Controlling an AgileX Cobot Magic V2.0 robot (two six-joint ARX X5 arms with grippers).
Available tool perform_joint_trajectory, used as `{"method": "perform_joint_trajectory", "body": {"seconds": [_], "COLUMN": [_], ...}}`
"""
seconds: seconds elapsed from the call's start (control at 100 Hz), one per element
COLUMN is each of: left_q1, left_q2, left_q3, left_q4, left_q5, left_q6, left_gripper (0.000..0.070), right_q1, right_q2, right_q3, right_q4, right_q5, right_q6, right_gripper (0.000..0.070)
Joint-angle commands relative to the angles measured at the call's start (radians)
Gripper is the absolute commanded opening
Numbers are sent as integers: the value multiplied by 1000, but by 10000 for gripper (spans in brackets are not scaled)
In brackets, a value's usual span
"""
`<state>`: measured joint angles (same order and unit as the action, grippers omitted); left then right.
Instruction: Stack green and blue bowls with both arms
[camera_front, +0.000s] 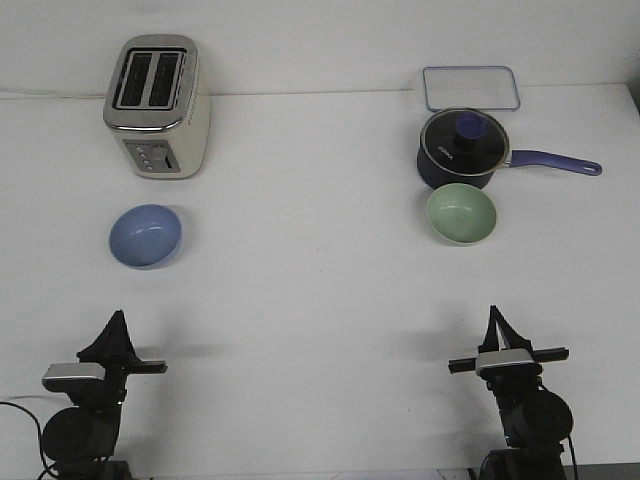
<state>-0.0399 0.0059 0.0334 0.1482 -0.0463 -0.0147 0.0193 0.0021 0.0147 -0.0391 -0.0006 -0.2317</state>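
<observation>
The light blue bowl (146, 235) sits upright on the white table at the left, in front of the toaster. The pale green bowl (461, 213) sits upright at the right, just in front of the dark saucepan. Both bowls are empty and far apart. My left gripper (116, 328) is low at the near left edge, well short of the blue bowl, with its fingers together and empty. My right gripper (496, 325) is low at the near right edge, short of the green bowl, with its fingers together and empty.
A silver toaster (157, 107) stands at the back left. A dark navy saucepan (463, 150) with a lid has its long handle (556, 162) pointing right. A clear rectangular lid (470, 87) lies behind it. The white table (310, 280) spans the view.
</observation>
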Motion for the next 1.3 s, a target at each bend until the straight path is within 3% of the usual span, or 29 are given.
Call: {"method": "perform_joint_trajectory", "body": {"seconds": [0.0,0.68,0.82,1.0,1.18,1.29], "left_q1": [0,0,0,0,0,0], "left_q2": [-1,-1,-1,-1,-1,-1], "left_q3": [-19,-19,-19,-19,-19,-19], "left_q4": [10,10,10,10,10,10], "left_q5": [2,2,2,2,2,2], "left_q6": [-5,-5,-5,-5,-5,-5], "left_gripper": [14,14,14,14,14,14], "right_q1": [0,0,0,0,0,-1], "right_q2": [-1,-1,-1,-1,-1,10], "right_q3": [-2,-2,-2,-2,6,82], "right_q4": [14,18,90,172,153,40], "right_q5": [0,0,-7,-7,18,32], "right_q6": [-4,-4,11,156,497,644], "right_gripper": [1,1,1,1,1,1]}}
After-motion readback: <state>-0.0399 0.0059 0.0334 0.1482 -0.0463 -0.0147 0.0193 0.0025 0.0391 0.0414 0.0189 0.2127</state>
